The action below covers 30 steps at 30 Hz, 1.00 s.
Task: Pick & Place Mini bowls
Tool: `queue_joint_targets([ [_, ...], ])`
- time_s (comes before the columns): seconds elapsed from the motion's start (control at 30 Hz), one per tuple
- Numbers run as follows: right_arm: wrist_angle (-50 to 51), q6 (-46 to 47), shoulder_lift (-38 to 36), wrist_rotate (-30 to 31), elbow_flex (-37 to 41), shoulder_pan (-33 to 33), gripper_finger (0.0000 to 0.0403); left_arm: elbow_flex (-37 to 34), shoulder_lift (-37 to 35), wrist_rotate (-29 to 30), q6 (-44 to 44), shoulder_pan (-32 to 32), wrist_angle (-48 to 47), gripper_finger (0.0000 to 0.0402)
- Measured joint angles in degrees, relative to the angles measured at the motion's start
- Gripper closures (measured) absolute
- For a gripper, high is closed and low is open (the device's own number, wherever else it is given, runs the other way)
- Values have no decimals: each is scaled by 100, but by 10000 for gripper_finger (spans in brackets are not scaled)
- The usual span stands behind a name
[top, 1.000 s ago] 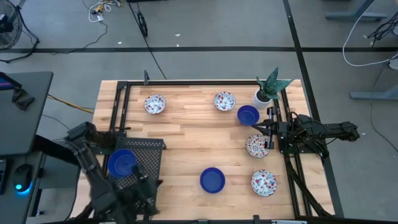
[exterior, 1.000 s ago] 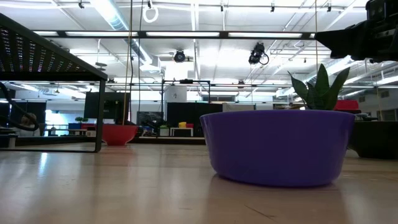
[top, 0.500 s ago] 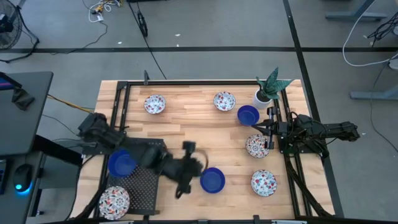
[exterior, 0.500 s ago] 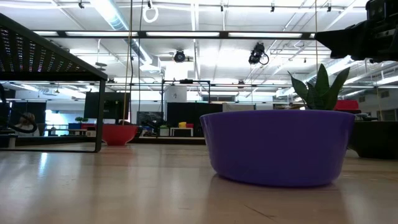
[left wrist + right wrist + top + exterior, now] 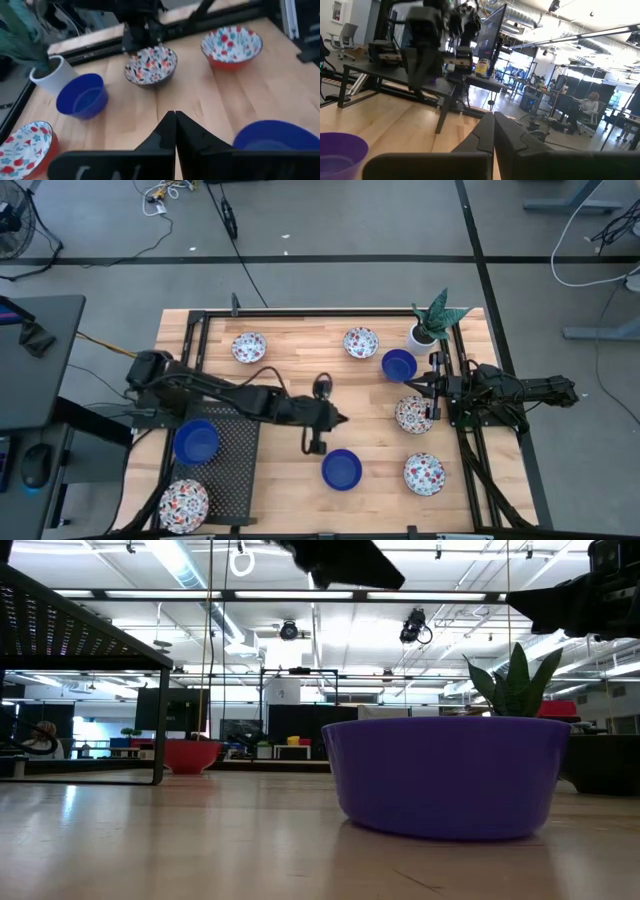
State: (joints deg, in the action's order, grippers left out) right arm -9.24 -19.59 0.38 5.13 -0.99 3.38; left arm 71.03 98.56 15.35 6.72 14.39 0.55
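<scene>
My left gripper [image 5: 341,420] is shut and empty, above the middle of the table, just far of a blue bowl [image 5: 342,469] that also shows in the left wrist view [image 5: 272,136]. A second blue bowl [image 5: 196,442] and a floral bowl [image 5: 183,502] sit on the black perforated rack [image 5: 240,465]. A third blue bowl [image 5: 399,364] and floral bowls [image 5: 249,347] [image 5: 361,341] [image 5: 413,414] [image 5: 424,473] stand on the wood. My right gripper [image 5: 410,385] is shut and empty at the right, between the third blue bowl and a floral bowl.
A white plant pot [image 5: 421,335] stands at the far right corner. A black frame [image 5: 190,350] runs along the table's far, left and right sides. In the low view the rack [image 5: 80,630] stands raised on legs at the left. Bare wood lies between the bowls.
My left arm has swung from the near left corner, over the rack, toward the table's right and far side, and now reaches to the middle. Its leaving has uncovered the floral bowl on the rack's near left corner. The bowls have stayed where they were.
</scene>
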Motion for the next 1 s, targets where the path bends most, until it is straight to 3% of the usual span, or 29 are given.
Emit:
queue_joint_targets([
  [0.17, -6, 0, 0, 1, 1, 0, 394, -952, -346, 6, 1, -104, 1627, 398],
  [0.27, -2, 0, 1, 0, 2, -1, 394, -1225, -660, 53, -26, -182, 2103, 394],
  [0.7, -6, -1, 0, -2, -1, -1, 394, -1261, -1735, 835, -2, -236, 2076, 395],
  [1.0, -7, -1, 0, -1, 2, 0, 394, -1261, -1993, 1569, 37, -196, 2040, 393],
])
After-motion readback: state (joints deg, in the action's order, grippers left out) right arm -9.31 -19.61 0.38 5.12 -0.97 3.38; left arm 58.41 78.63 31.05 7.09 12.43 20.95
